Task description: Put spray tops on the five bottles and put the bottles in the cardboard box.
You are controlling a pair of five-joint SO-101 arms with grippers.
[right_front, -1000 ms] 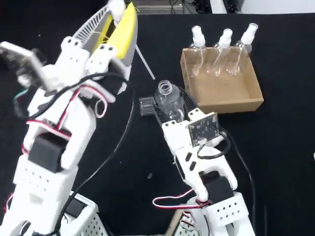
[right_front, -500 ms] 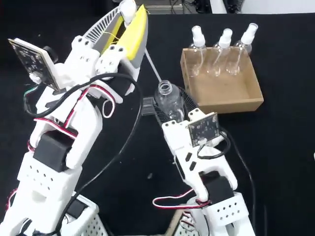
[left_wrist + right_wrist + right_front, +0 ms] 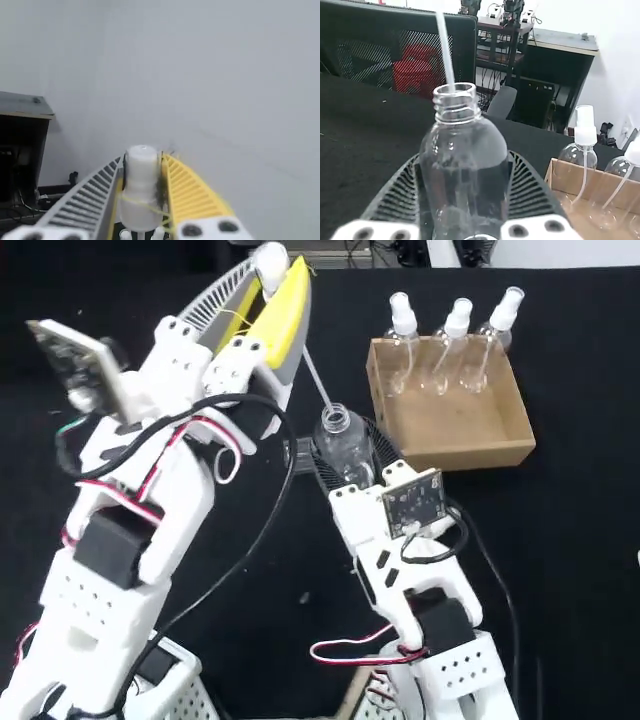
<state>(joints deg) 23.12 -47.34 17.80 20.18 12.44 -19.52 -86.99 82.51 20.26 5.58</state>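
Left hand nearer, spray top toward bottle

Bright, even light falls from overhead in the high view; the black worktop soaks it up and shows almost no shadows. Small glints sit on the clear bottles in the box at two o'clock. In the left wrist view the spray top stands pale against a flatly lit wall. In the right wrist view, soft highlights run down the bottle.
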